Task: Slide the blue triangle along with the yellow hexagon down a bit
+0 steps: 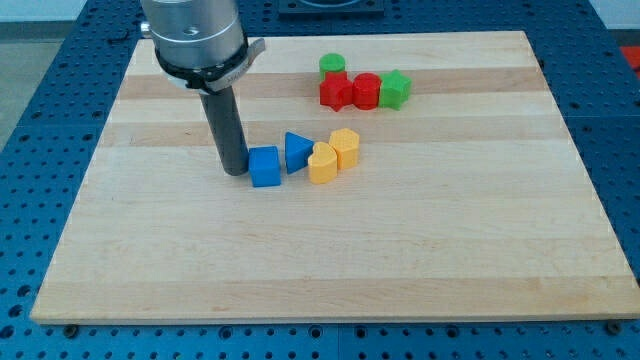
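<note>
The blue triangle (297, 151) lies near the board's middle. The yellow hexagon (345, 147) stands to its right, with a yellow heart (322, 163) between and slightly below them, touching both. A blue cube (265, 166) sits just left of the triangle. My tip (235, 172) rests on the board right beside the cube's left side, left of the triangle.
A green cylinder (332, 67), a red star-like block (335, 91), a red cylinder (367, 91) and a green star-like block (395, 89) cluster at the view's top, right of centre. The wooden board (330, 250) ends on all sides in a blue perforated table.
</note>
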`<state>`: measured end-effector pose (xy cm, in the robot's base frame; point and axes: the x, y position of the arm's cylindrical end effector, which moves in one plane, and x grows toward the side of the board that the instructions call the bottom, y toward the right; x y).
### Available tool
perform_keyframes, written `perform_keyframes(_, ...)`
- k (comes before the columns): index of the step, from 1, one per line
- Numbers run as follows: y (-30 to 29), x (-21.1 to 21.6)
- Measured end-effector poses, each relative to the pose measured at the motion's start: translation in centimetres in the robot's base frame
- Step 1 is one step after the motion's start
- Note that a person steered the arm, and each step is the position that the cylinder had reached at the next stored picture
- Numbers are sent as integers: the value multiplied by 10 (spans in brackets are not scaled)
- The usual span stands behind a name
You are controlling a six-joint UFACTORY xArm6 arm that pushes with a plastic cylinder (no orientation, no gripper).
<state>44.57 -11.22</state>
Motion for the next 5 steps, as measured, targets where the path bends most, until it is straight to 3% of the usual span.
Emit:
perform_keyframes(2,34,3)
perform_keyframes(5,0,-28)
